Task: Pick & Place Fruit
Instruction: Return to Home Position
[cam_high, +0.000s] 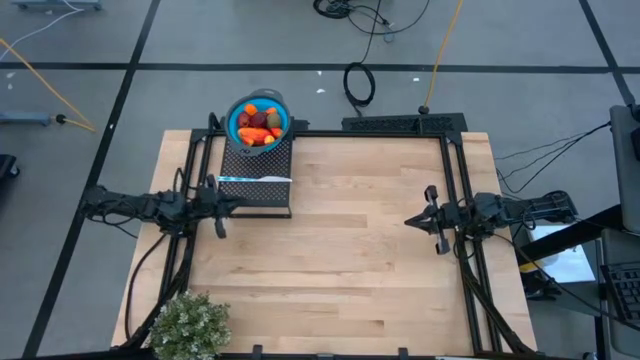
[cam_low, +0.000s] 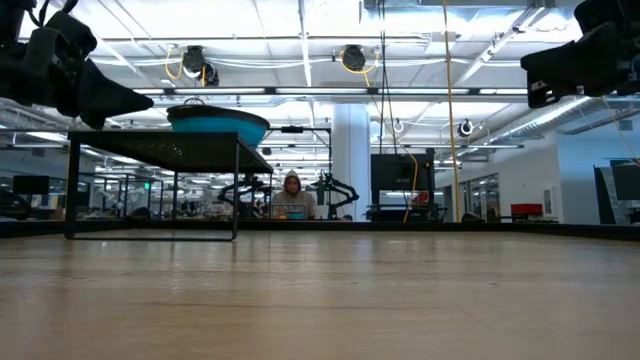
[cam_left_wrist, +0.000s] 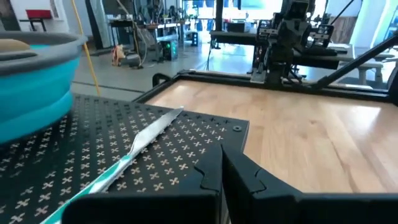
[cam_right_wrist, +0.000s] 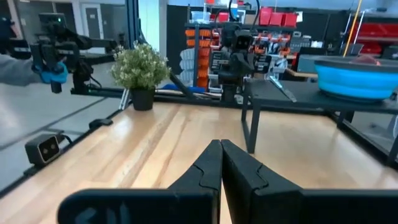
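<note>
High: fruit (cam_high: 260, 121) piled in the blue bowl (cam_high: 231, 118) on the shelf (cam_high: 266, 160), knife (cam_high: 255, 179) beside it. Left wrist: my left jaws together, empty, at the shelf's edge. Right wrist: right jaws together, empty, over the table (cam_right_wrist: 155, 149). Judged: homing; next, draw both arms clear of the shelf.

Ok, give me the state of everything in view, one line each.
fruit, piled in the bowl.
bowl, upright on the shelf.
knife, flat on the shelf, beside the bowl.
shelf, standing at the table's far left.
left arm, jaws shut, empty, beside the shelf.
right arm, jaws shut, empty, over the table's right side.
plant, upright at the near left corner.
</note>
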